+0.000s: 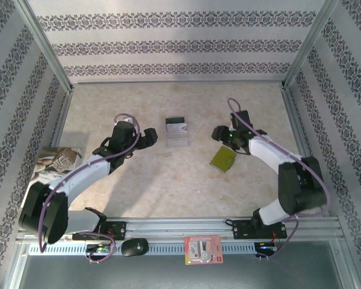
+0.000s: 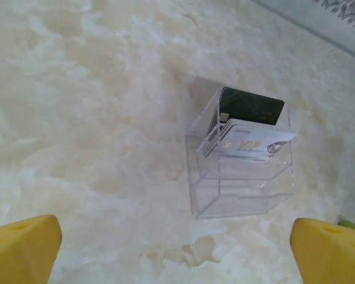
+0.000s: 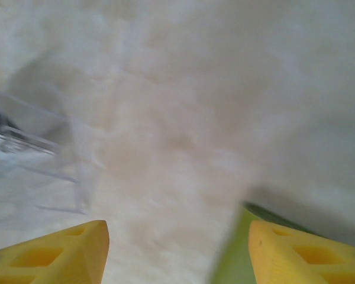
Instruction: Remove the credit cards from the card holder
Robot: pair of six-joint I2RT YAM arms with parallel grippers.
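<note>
The card holder is a clear acrylic box standing mid-table, and the credit cards stick out of its top. In the left wrist view the card holder holds a black card and a white card printed VIP. My left gripper is just left of it, open, with nothing between the fingers. My right gripper is open over bare table to the holder's right. A flat olive-green card-sized piece lies on the table by its right finger. The holder's edge shows blurred at the left.
A printed booklet lies at the left edge. On the near rail sit a red-and-white packet and a black mouse. Patterned walls and metal posts close in the table on three sides.
</note>
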